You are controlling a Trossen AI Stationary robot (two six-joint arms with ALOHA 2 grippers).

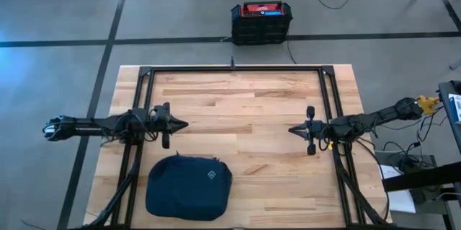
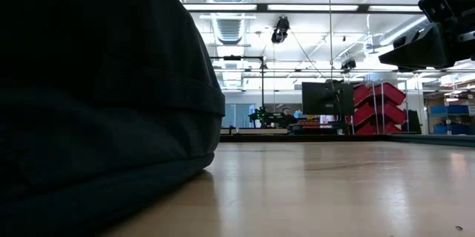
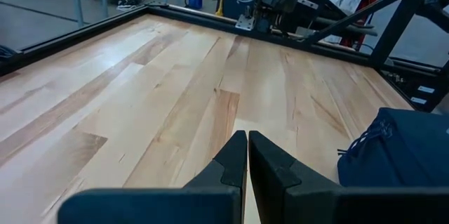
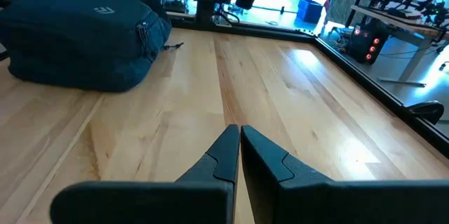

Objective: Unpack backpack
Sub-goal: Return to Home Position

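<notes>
The dark navy backpack [image 1: 189, 187] lies flat on the wooden table near its front edge, left of centre, its white diamond logo [image 1: 211, 177] facing up. It also shows in the right wrist view [image 4: 84, 34], in the left wrist view [image 3: 400, 150] and fills the low view's left [image 2: 96, 96]. My left gripper [image 1: 184, 124] hovers shut over the table, just beyond the backpack's far side. My right gripper [image 1: 291, 130] hovers shut at the table's right, well away from the backpack. Both point toward the table's middle.
A black frame [image 1: 234, 68] runs around the table's far, left and right sides. A black crate with a red top [image 1: 261, 22] stands on the floor beyond the far edge. Bare wood [image 1: 245, 115] lies between the two grippers.
</notes>
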